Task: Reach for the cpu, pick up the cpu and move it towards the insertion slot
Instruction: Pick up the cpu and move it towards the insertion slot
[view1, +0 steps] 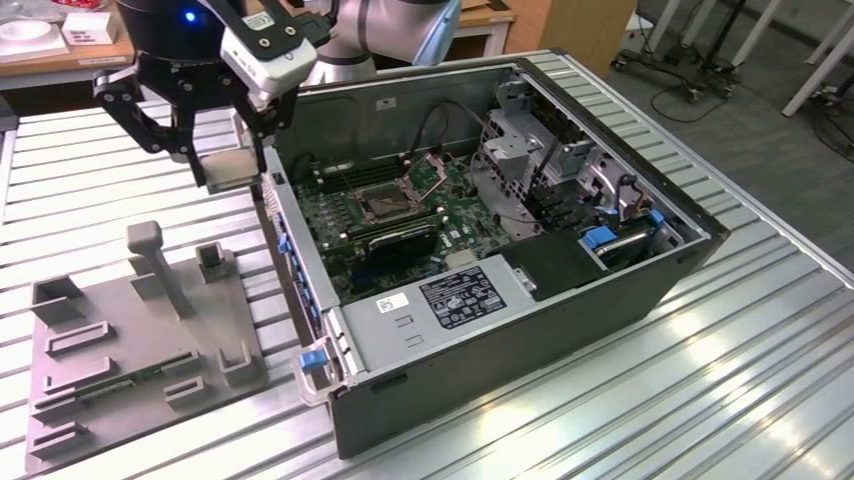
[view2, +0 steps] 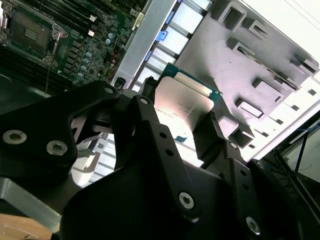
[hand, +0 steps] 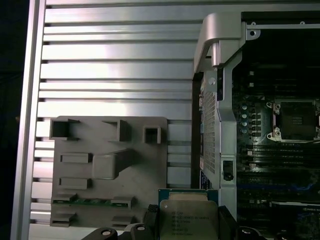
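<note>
cpu is clamped by its edges in the tool, raised off the bench | it is held just outside the computer case wall | insertion slot is uncovered inside the case, well apart | grey fixture plate lies below | wrist is pointed down

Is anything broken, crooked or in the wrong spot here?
Nothing looks broken or spilled. The cpu sits straight in the gripper, held up beside the open computer case. The insertion slot inside the case is empty.
</note>
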